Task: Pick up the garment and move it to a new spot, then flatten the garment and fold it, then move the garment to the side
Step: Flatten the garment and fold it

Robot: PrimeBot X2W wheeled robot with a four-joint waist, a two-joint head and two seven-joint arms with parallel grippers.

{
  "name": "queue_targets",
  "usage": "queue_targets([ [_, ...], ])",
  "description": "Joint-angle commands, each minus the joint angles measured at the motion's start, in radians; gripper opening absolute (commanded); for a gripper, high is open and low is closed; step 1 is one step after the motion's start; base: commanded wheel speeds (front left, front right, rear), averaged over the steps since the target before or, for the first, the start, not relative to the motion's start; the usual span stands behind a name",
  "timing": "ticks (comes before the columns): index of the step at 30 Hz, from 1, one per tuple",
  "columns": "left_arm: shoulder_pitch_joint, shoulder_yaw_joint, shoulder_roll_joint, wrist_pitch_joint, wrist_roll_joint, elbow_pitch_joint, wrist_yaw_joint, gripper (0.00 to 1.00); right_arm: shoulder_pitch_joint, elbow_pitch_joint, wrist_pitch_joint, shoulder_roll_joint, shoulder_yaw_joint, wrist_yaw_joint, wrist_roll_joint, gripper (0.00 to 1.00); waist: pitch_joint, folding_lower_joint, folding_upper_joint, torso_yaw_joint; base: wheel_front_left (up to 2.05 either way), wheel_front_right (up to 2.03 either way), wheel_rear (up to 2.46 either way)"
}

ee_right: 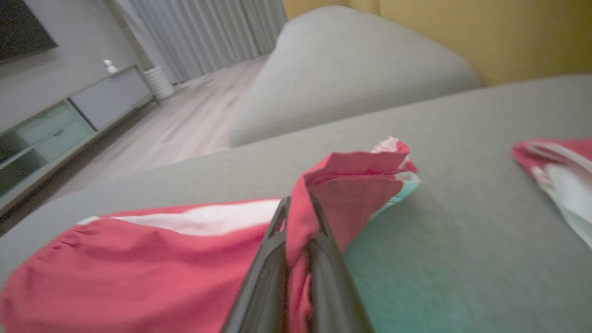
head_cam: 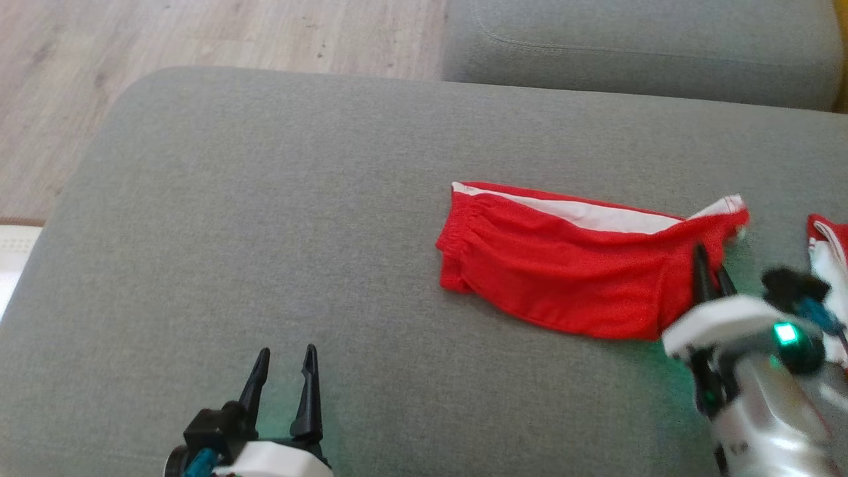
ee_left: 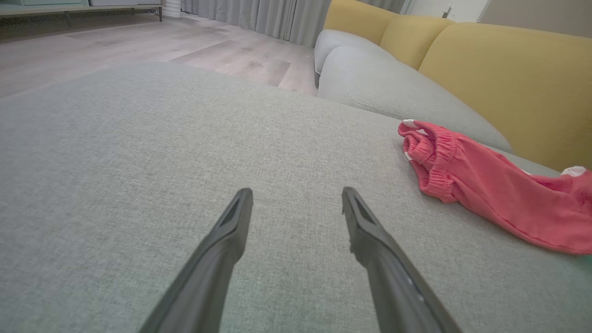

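A broad grey cushion [head_cam: 265, 232] takes up most of the head view, its rounded corner at the upper left. Pale wood floor [head_cam: 199, 33] runs beyond that corner. A far cushion [head_cam: 629, 46], also grey, sits past the main one at the upper right. In the left wrist view a yellow backrest [ee_left: 508, 69] rises behind both of them. Grey curtains [ee_right: 208, 37] hang across the room, and a low cabinet [ee_right: 55, 125] stands along the wall to their left.

The garment [head_cam: 563, 271] is a pair of red shorts lying on the cushion, right of centre, with its long side across the head view. Its gathered waistband is at the left end, and a white stripe runs along the far edge. Most of it lies flat against the cushion. The right end is drawn up into a ridge with a white-hemmed corner at its tip.

Another red and white cloth [head_cam: 828, 252] lies at the right edge, apart from the garment.

The right end effector [head_cam: 709, 258] comes in from the lower right on a pale forearm with a green light, which tints the cushion beside it. Its fingers are pressed together, pinching a fold of the garment near that raised end. In the right wrist view red fabric stands up between them.

The left end effector [head_cam: 287, 350] is at the lower left over bare cushion, fingers spread wide and pointing away from the robot. It holds nothing and is well apart from the garment.
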Motion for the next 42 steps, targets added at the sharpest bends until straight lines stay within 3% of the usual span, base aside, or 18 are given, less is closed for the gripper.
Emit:
queue_targets([
  [1,-0.027,0.028,0.008,-0.010,0.015,-0.028,-0.002,1.00,-0.073,-0.071,-0.017,0.006,0.058,-0.001,-0.013,0.00,0.000,0.0000,-0.0001,0.011,0.00,0.00,0.00],
  [8,-0.022,0.009,0.008,-0.010,0.011,-0.014,-0.008,1.00,-0.145,-0.196,0.021,0.061,0.313,-0.001,0.014,0.00,-0.011,0.0000,-0.0001,0.078,0.00,0.00,0.00],
  [12,-0.020,-0.002,0.008,-0.010,0.015,0.000,-0.011,1.00,-0.136,-0.213,0.055,0.066,0.490,-0.001,0.109,0.00,-0.016,0.0000,-0.0001,0.126,0.00,0.00,0.00],
  [13,-0.020,-0.002,0.008,-0.010,0.017,0.004,-0.012,1.00,-0.130,-0.201,0.068,0.066,0.520,-0.001,0.134,0.44,-0.019,0.0000,-0.0001,0.133,0.00,0.00,0.00],
  [14,-0.022,-0.002,0.008,-0.010,0.024,0.013,-0.015,1.00,-0.126,-0.187,0.059,0.066,0.563,-0.001,0.169,1.00,-0.023,0.0000,-0.0001,0.144,0.00,0.00,0.00],
  [18,-0.030,0.019,0.008,-0.010,0.040,0.011,-0.014,1.00,-0.116,-0.194,0.017,0.067,0.626,-0.001,0.227,1.00,-0.031,0.0000,-0.0001,0.127,0.00,0.00,0.00],
  [21,-0.032,0.046,0.008,-0.010,0.059,-0.001,-0.013,1.00,-0.107,-0.193,-0.008,0.067,0.616,-0.001,0.222,1.00,-0.039,0.0000,-0.0001,0.089,0.00,0.00,0.00],
  [24,-0.033,0.078,0.008,-0.010,0.085,-0.022,-0.010,1.00,-0.093,-0.192,-0.017,0.067,0.512,-0.001,0.159,1.00,-0.048,0.0000,-0.0001,0.040,0.00,0.00,0.00],
  [28,-0.029,0.120,0.008,-0.010,0.135,-0.060,0.002,1.00,-0.014,-0.279,-0.017,0.067,0.274,-0.001,0.010,1.00,-0.056,0.0000,-0.0001,-0.016,0.00,0.00,0.00],
  [31,-0.018,0.143,0.008,-0.010,0.165,-0.084,0.011,1.00,0.061,-0.338,-0.018,0.067,0.161,-0.001,-0.073,1.00,-0.061,0.0000,-0.0001,-0.042,0.00,0.00,0.00],
  [42,0.052,0.163,0.008,-0.010,0.225,-0.142,0.019,1.00,0.244,-0.405,-0.018,0.067,0.061,-0.001,-0.159,1.00,-0.079,0.0000,-0.0001,-0.087,0.00,0.00,0.00],
])
